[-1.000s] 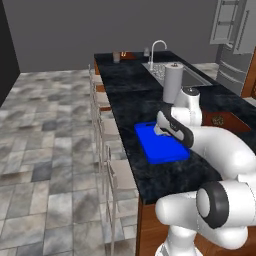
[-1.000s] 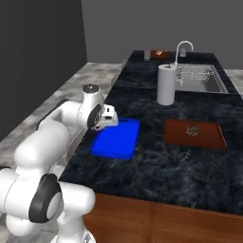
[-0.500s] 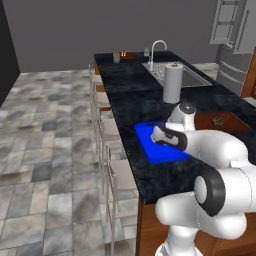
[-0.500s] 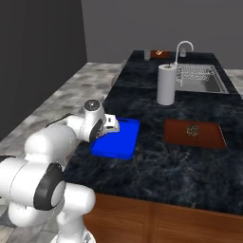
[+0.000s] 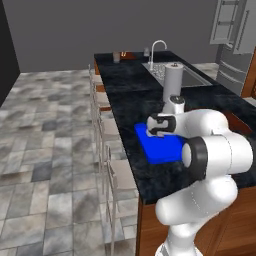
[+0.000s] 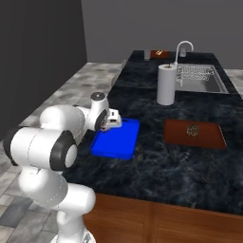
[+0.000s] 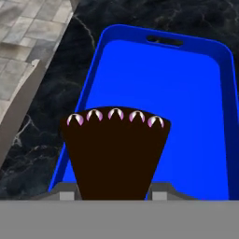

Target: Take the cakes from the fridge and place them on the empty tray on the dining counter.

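My gripper (image 7: pixel 114 195) is shut on a dark brown wedge of cake (image 7: pixel 115 154) with a row of pink-white dots along its wide edge. The slice hangs just above the near left part of the bright blue tray (image 7: pixel 186 88). That tray (image 5: pixel 161 148) (image 6: pixel 119 142) lies on the black marbled dining counter (image 5: pixel 130 85) (image 6: pixel 190 163), close to its stool-side edge. From the base views my gripper (image 5: pixel 151 127) (image 6: pixel 114 119) is low over the tray's end, with the arm folded beside it. The grey fridge (image 5: pixel 232 45) stands at the far right.
A white paper towel roll (image 5: pixel 172 82) (image 6: pixel 166 85) stands upright beyond the tray, next to the sink (image 6: pixel 199 78) with its curved faucet (image 5: pixel 159 50). A reddish-brown board (image 6: pixel 193 134) lies right of the tray. Stools (image 5: pixel 107 132) line the counter's floor side.
The arm's elbow has risen and the hand has sunk toward the tray's end, still carrying the cake slice. The tray and other things have not moved.
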